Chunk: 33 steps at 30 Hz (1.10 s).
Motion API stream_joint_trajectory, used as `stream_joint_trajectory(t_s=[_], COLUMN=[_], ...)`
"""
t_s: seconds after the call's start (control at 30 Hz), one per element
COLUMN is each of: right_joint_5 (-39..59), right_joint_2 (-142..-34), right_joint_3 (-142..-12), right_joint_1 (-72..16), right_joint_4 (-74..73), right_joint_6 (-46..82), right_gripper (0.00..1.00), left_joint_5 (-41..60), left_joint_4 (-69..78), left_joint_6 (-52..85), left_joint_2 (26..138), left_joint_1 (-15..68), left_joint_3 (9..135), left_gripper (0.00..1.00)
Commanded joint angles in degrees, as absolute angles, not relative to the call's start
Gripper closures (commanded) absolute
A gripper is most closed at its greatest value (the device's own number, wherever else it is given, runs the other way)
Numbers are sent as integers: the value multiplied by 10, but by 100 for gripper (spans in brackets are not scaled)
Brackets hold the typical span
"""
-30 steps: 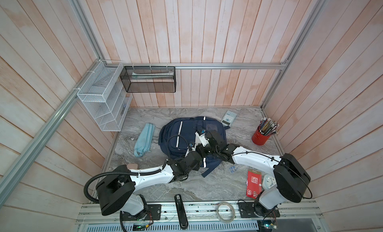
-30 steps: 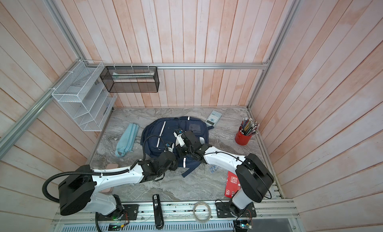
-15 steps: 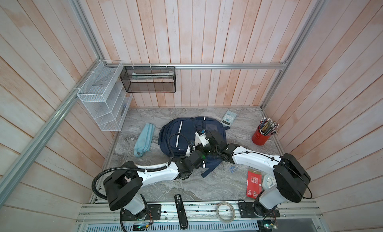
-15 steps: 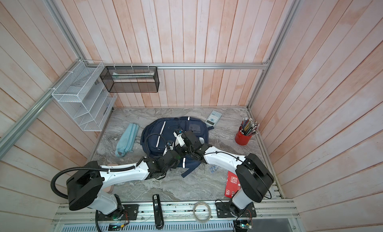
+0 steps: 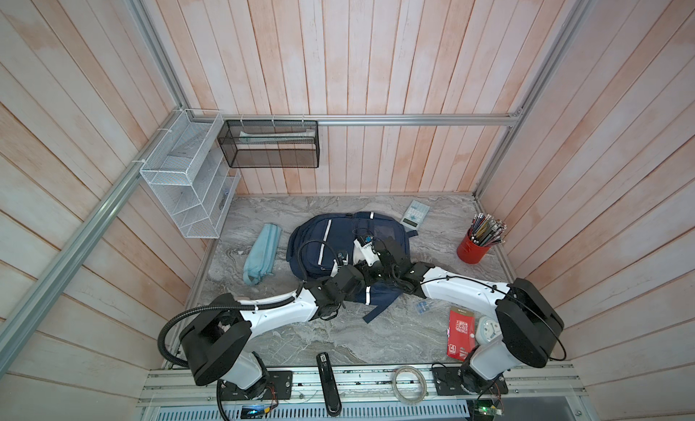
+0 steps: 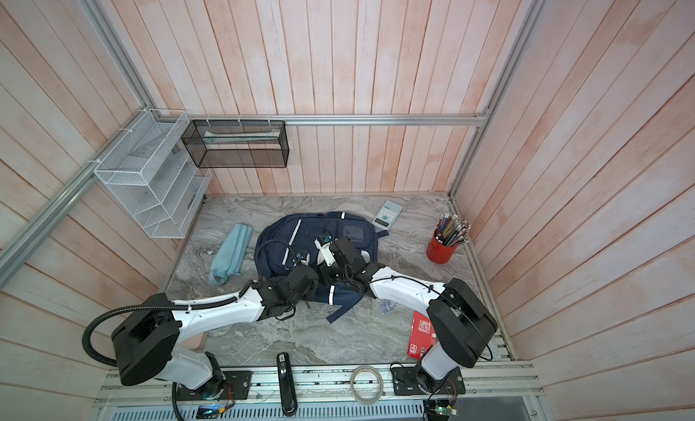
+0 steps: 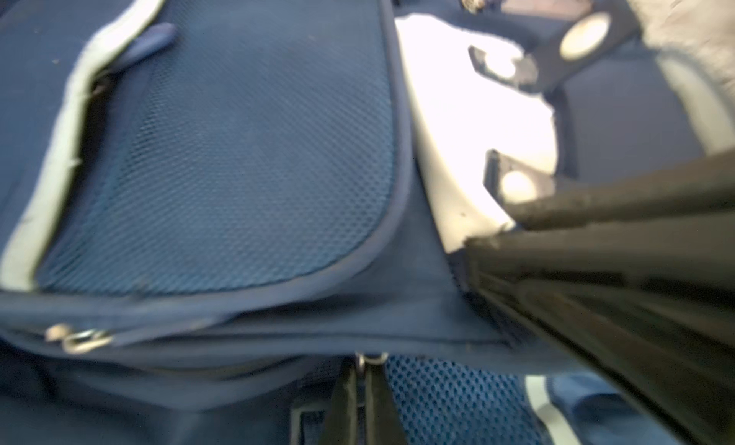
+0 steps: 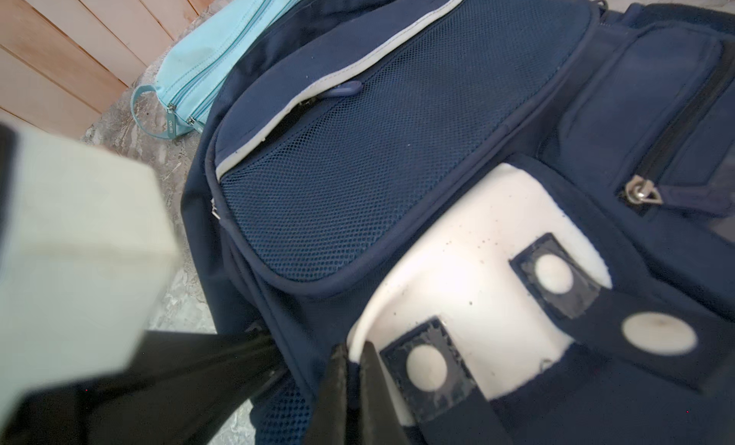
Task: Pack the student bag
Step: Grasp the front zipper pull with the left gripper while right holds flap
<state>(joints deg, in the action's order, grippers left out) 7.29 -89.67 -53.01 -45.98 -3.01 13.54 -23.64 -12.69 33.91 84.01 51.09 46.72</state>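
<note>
The left arm [image 5: 278, 317] and right arm [image 5: 462, 287] have glossy white shells, bulky black joint housings [image 5: 214, 344] and black base plates [image 5: 280, 382]; a ribbed black hose [image 5: 161, 334] loops from the left, and the left end effector [image 7: 364, 361] and right end effector [image 8: 354, 349] have slim black fingers [image 7: 343, 403].

Leaving marble [image 5: 323, 203] open at 12 o'clock of student bag [image 5: 319, 238], being hemmed at 9 by blue pouch [image 5: 261, 254], 1 by calculator [image 5: 415, 214], 3 by pencil cup [image 5: 472, 250], 6 by left arm [image 5: 280, 314], right arm [image 5: 462, 290].

The whole grey marble table [image 5: 376, 336] was seen from high overhead in both top views; the large navy blue fabric backpack [image 7: 238, 145] was viewed closely by both wrist cameras.
</note>
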Motion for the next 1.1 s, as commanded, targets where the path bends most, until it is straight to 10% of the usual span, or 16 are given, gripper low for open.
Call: stream_joint_trajectory(t_s=[0.0,0.47,0.67,1.07], right_joint_5=[66,30,8,-28], right_joint_2=[-871,-858,-818,-958], right_joint_3=[-503,-483,-475,-558], right_joint_1=[-465,-431,-499,-561], right_joint_4=[-28,-1,-49,-93], right_joint_6=[124,100,19,-20], right_gripper=[100,100,41,42], left_joint_5=[-264,-171,-11,-106], left_joint_4=[-141,-169,-122,-184], left_joint_6=[331,291,318,333], left_joint_2=[779,697,640,640], left_joint_1=[465,325,337,351], left_joint_3=[442,414,401,394], left_gripper=[100,100,100,100])
